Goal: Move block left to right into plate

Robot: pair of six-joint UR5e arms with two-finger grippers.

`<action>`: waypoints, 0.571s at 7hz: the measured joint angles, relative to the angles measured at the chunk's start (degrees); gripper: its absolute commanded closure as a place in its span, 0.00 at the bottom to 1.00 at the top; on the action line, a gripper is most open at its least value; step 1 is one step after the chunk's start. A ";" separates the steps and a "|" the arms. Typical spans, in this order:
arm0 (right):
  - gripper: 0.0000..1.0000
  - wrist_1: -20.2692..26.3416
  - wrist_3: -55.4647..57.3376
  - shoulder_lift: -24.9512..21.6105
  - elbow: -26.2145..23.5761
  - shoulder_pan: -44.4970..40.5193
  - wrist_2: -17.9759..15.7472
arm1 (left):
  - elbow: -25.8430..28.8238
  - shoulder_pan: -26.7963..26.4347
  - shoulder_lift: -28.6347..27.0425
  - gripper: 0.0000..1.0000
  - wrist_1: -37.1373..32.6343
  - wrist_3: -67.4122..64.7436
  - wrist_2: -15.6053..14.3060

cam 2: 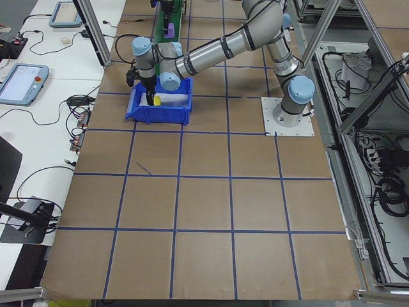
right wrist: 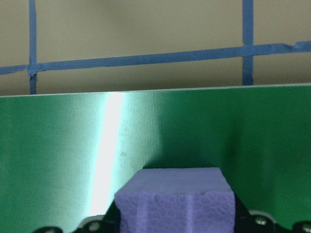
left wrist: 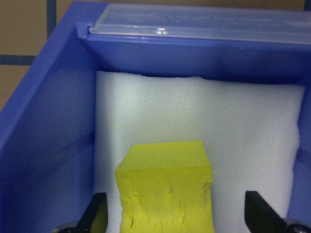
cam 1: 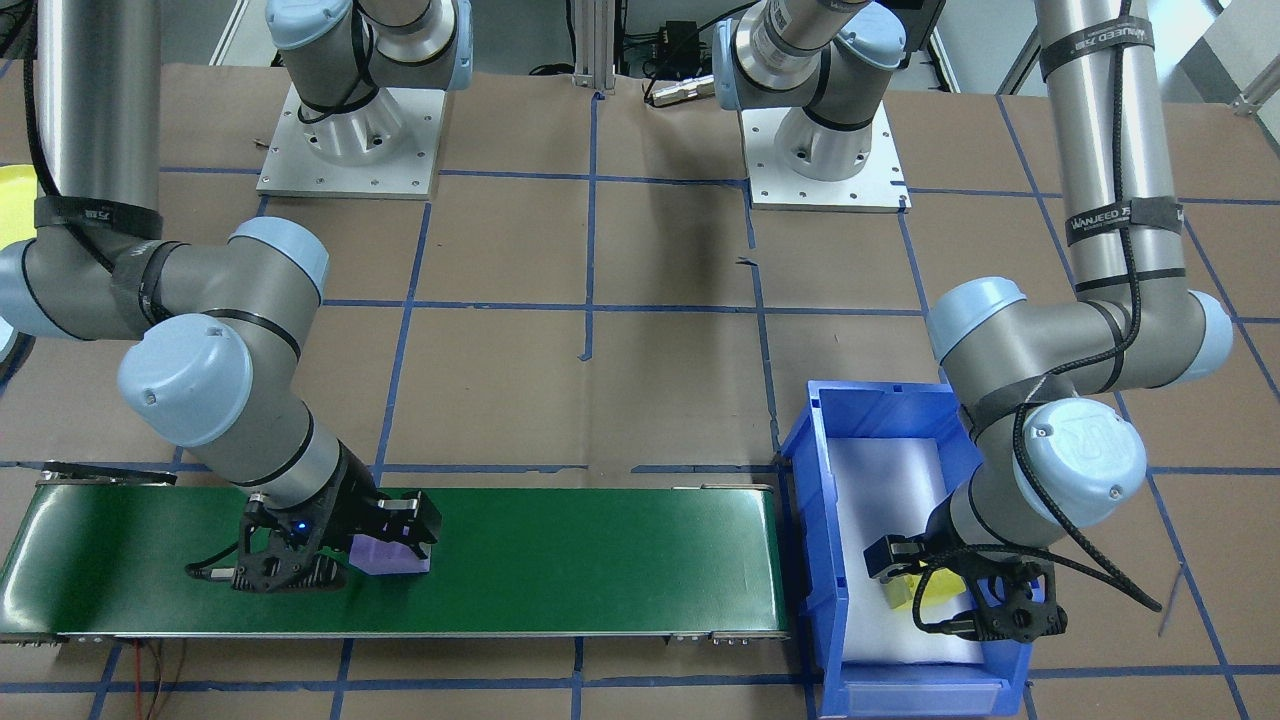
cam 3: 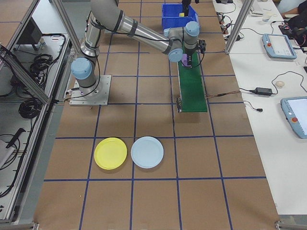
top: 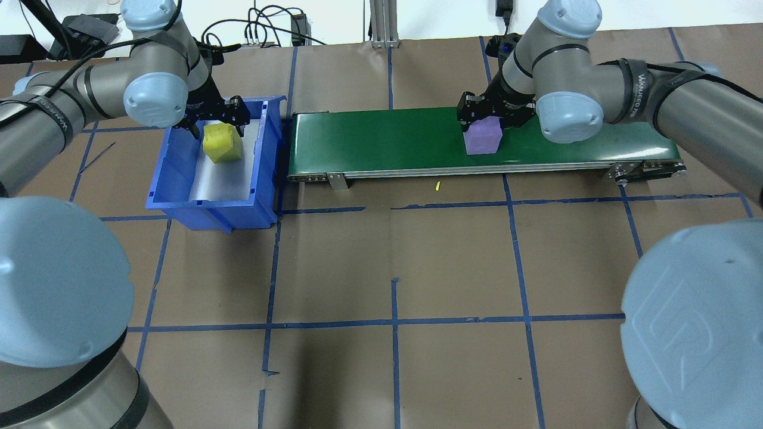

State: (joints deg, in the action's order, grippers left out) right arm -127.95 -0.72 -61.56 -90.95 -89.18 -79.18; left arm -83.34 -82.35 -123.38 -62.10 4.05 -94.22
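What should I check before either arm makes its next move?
1. Yellow block lies inside blue bin: ok.
2. Left gripper fingers straddle the yellow block, gaps on both sides, no grip: ok.
3. Purple block on green conveyor: ok.
4. Right gripper at purple block; grip: ok.
5. Yellow plate and pale blue plate both bare: ok.

We see a yellow block [left wrist: 167, 187] of rough, pitted foam on a white, matt foam liner [left wrist: 233, 121] inside a smooth blue plastic bin [top: 179, 190]. A purple foam block [right wrist: 177, 204] sits on a glossy green belt [right wrist: 73, 145]. Matt brown paper covers the table [top: 381, 268].
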 measured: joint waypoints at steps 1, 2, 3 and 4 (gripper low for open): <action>0.80 0.60 -5.54 -0.77 1.07 0.69 -3.95 | 0.01 0.00 -0.18 0.02 0.06 -0.11 0.04; 0.80 1.72 -14.41 -2.51 1.20 2.80 -8.75 | 0.03 0.00 -0.47 0.06 0.11 -0.16 0.07; 0.80 2.95 -24.90 -4.82 0.45 6.74 -12.82 | 0.01 0.01 -0.65 0.16 0.13 -0.17 0.09; 0.80 4.79 -35.85 -7.57 -0.73 12.72 -15.40 | -0.03 0.01 -0.81 0.18 0.13 -0.20 0.11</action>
State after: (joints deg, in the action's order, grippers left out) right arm -123.16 -36.57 -69.14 -91.68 -76.46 -94.58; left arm -83.37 -82.34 -124.19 -61.96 3.85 -94.11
